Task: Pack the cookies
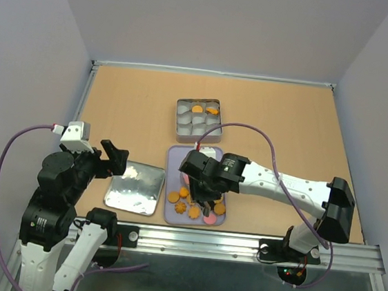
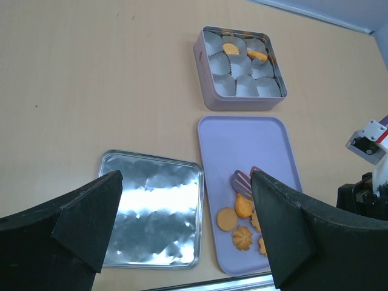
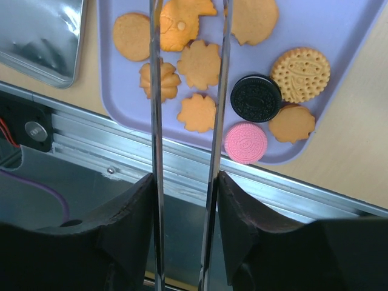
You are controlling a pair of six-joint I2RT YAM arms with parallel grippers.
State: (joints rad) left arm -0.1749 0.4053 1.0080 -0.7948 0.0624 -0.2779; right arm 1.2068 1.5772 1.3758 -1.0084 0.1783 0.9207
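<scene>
Over the bench's [image 1: 136, 105] near left corner hangs my left gripper [image 1: 115, 157], its two dark fingers [image 2: 85, 218] spread as wide as they go and holding nothing. Beneath the gap between them a shiny square lid [image 2: 151, 218] lies flat, close to the near edge. Just beside the lid's right side lies a lavender tray [image 2: 242, 145], its long side running away from me and its near end at the bench's near edge by the metal rail [image 3: 182, 176]. Beyond the tray's far end, a little apart from it and toward the middle of the bench, stands a square tin [image 2: 236, 103] lined with pleated paper cups [image 2: 245, 88]. Two orange cookies [image 2: 230, 48] sit in cups along its far row.

The other cookies crowd the near end of the tray. There are orange-brown rounds, flower shapes [image 3: 199, 63] and an animal shape [image 3: 182, 21]. Further right are a black round [image 3: 256, 98], a pale embossed round [image 3: 300, 74] and a pink round [image 3: 245, 142] at the tray's near rim.

My right gripper [image 1: 206, 201] points down over this cluster. The arms of the slim metal tongs it holds stand parted, one on each side of the animal shape and of the flower shapes nearer me. Whether they press on the animal shape or only flank it, I cannot tell.
</scene>
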